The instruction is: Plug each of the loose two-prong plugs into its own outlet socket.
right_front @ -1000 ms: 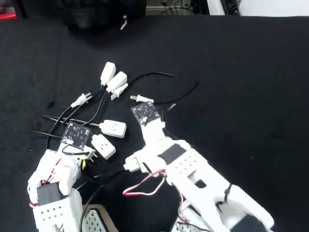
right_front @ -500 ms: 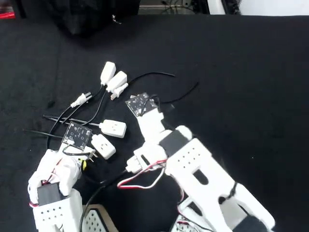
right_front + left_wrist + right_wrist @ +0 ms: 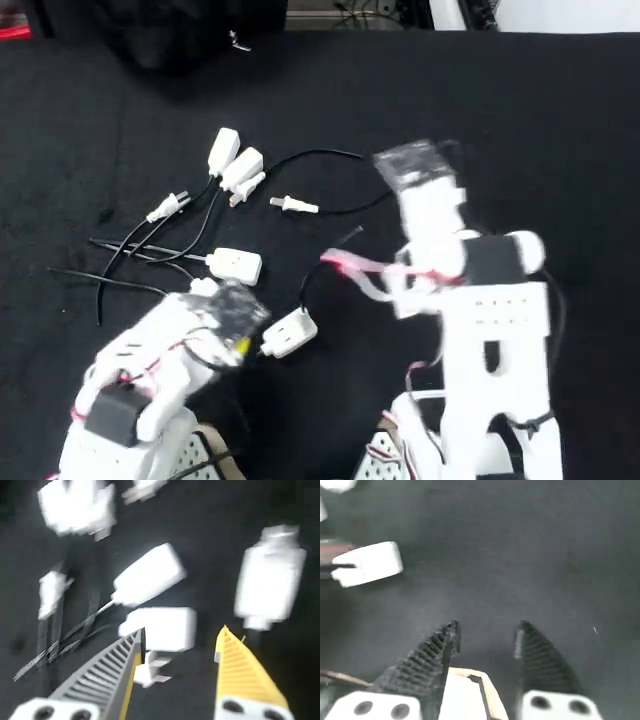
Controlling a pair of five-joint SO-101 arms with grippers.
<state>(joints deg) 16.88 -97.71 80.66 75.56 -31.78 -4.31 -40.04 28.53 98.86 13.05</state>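
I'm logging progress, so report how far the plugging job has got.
Done: one plug looks seated in the outlet block nearest the arms. In hand: the left gripper is open above the table near a white two-prong plug, not gripping it; the right gripper is open above bare cloth. Left: that plug, the mid-table slim plug and the cable-side slim plug all need sockets.

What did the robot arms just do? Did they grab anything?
The right gripper swung off to the right, away from the loose plug, open and empty. The left gripper lifted and moved right; its open fingers now hang above the table near the pronged white block. Nothing was grabbed. Plug and socket stayed put.
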